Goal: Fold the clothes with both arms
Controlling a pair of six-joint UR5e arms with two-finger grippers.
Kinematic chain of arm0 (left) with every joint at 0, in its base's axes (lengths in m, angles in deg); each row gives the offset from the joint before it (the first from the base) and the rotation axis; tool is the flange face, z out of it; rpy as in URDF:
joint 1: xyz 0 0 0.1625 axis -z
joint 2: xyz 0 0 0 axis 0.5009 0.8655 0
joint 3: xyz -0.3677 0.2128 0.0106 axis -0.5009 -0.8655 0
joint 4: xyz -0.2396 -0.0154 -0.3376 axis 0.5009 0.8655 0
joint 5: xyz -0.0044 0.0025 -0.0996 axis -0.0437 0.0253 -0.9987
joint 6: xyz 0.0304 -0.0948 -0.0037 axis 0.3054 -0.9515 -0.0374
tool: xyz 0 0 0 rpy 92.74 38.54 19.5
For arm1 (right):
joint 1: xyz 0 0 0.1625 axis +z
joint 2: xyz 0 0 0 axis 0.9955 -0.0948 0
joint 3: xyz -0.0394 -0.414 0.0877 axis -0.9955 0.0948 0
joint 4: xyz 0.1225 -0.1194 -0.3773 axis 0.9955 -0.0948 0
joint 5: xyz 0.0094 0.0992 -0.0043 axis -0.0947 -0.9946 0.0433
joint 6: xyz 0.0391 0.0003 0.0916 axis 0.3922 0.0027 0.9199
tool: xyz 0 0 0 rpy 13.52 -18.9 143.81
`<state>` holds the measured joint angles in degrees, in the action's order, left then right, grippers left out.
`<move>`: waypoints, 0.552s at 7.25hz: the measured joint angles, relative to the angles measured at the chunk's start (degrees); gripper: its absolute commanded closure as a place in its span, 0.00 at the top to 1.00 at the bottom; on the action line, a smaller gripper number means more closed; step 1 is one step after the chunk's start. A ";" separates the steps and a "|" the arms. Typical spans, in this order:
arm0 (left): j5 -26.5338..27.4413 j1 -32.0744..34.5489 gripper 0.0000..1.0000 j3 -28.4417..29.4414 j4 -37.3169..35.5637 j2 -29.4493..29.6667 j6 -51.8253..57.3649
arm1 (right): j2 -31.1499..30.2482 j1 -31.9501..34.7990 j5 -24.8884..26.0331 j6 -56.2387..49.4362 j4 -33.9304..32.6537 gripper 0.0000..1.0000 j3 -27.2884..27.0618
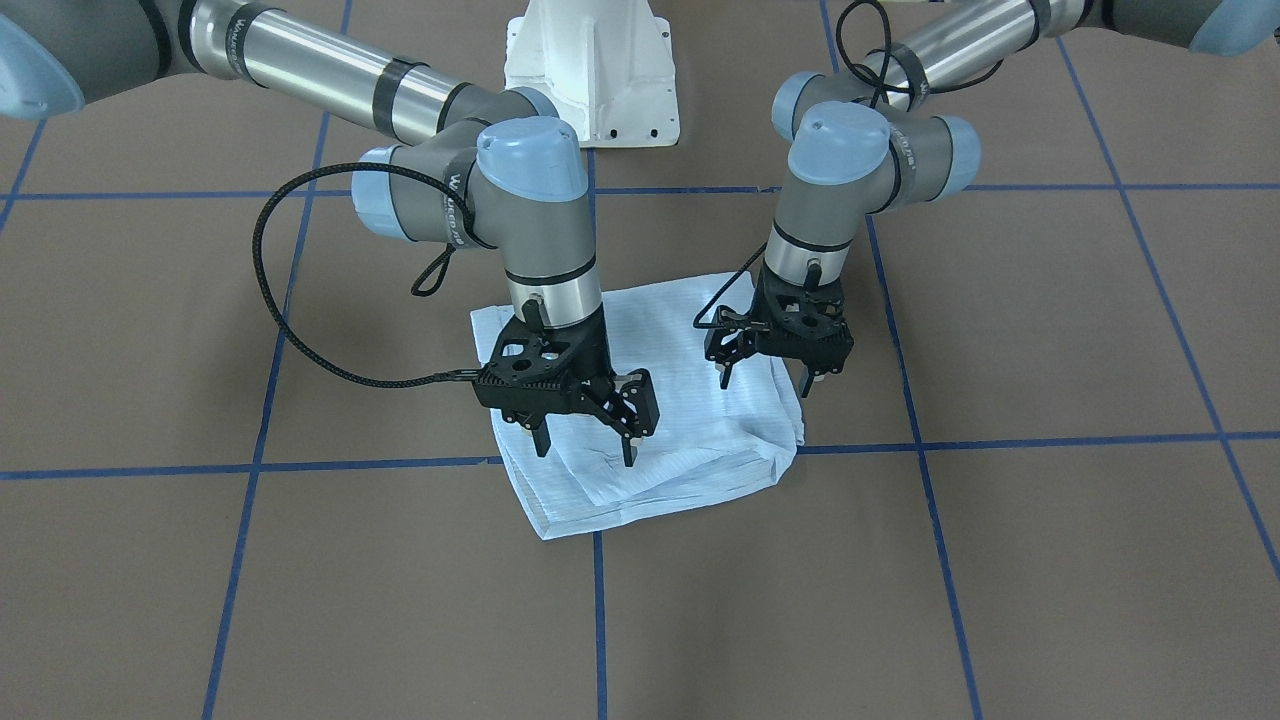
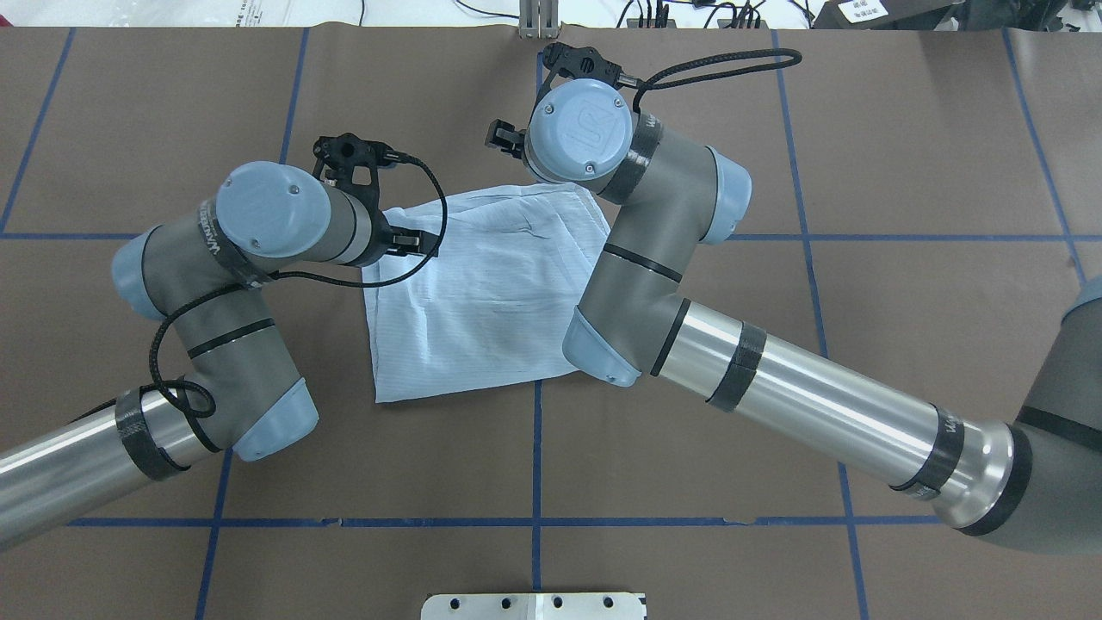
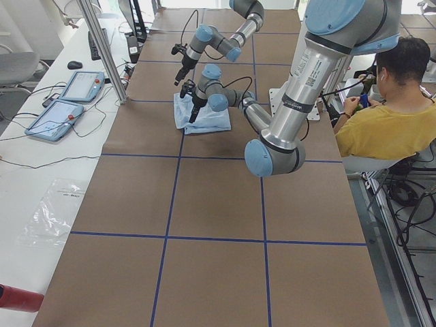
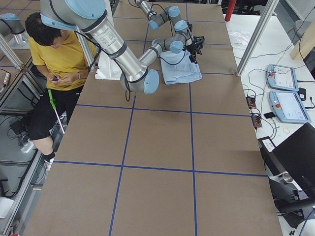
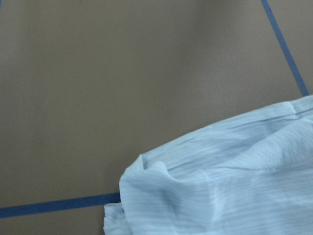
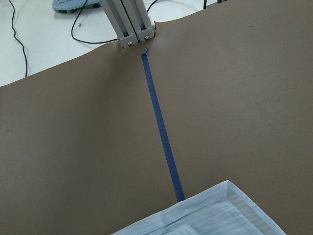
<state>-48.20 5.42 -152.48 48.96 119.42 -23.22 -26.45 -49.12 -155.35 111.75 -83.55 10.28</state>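
Note:
The pale-blue striped shirt (image 1: 668,430) lies folded into a small rectangle on the brown table; it also shows in the overhead view (image 2: 482,301). My left gripper (image 1: 763,383) hovers open over the shirt's edge on my left, holding nothing. My right gripper (image 1: 586,450) hovers open over the shirt's far corner on my right, also empty. The left wrist view shows a rumpled shirt corner (image 5: 234,186) on the table. The right wrist view shows a flat folded corner (image 6: 210,215). No fingers show in either wrist view.
The white pedestal base (image 1: 590,70) stands behind the shirt. Blue tape lines (image 1: 600,620) grid the brown table. An aluminium post (image 6: 129,24) stands at the far edge. A seated operator in yellow (image 3: 381,122) and control tablets (image 3: 68,102) flank the table.

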 measured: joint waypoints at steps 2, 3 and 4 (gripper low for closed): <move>2.09 0.92 0.90 3.38 3.16 0.95 -0.45 | -0.44 -0.02 -0.01 -0.16 -0.05 1.00 -0.36; 2.59 2.05 0.89 6.59 4.26 2.72 -0.52 | -0.54 -0.10 0.08 -0.17 -0.06 1.00 -0.35; 2.81 2.82 0.85 9.59 5.14 4.57 -0.58 | -0.76 -0.18 0.20 -0.20 -0.06 1.00 -0.31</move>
<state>-45.39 8.24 -142.89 54.10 123.99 -23.80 -27.20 -49.30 -155.15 111.55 -83.61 9.96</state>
